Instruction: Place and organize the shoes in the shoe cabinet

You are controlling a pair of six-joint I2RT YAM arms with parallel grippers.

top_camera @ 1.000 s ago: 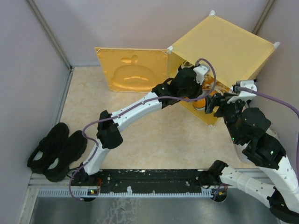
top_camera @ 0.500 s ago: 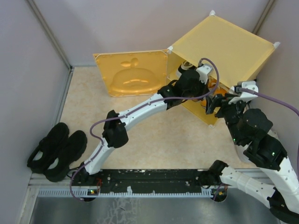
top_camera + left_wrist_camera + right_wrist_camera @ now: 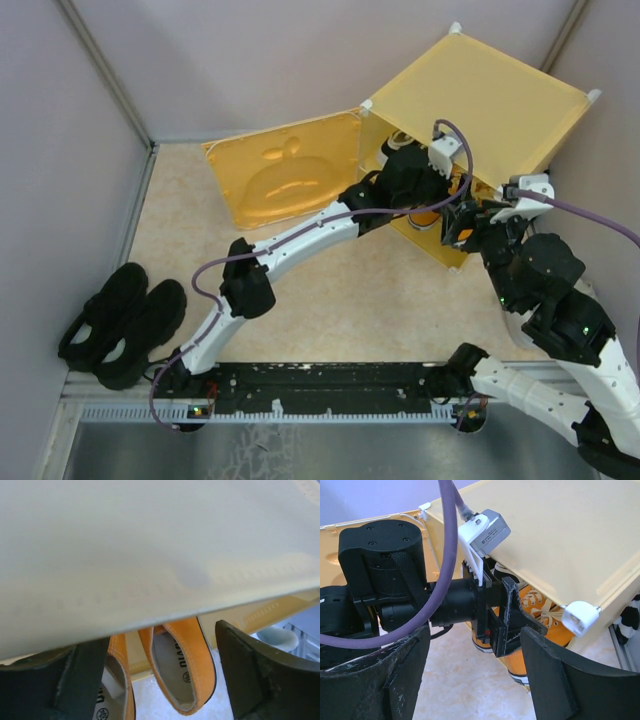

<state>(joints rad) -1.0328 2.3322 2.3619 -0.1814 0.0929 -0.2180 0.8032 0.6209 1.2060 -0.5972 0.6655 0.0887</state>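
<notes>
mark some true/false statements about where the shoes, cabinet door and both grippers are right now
1. The door of the yellow cabinet stands open. True.
2. The black shoes are inside the cabinet. False: they lie on the floor by the left wall, far from it.
3. Orange shoes sit in the cabinet. True.
4. The right gripper is shut on a shoe. False: it is open and holds nothing.
5. The left gripper is at the cabinet opening, its fingers apart. True.
</notes>
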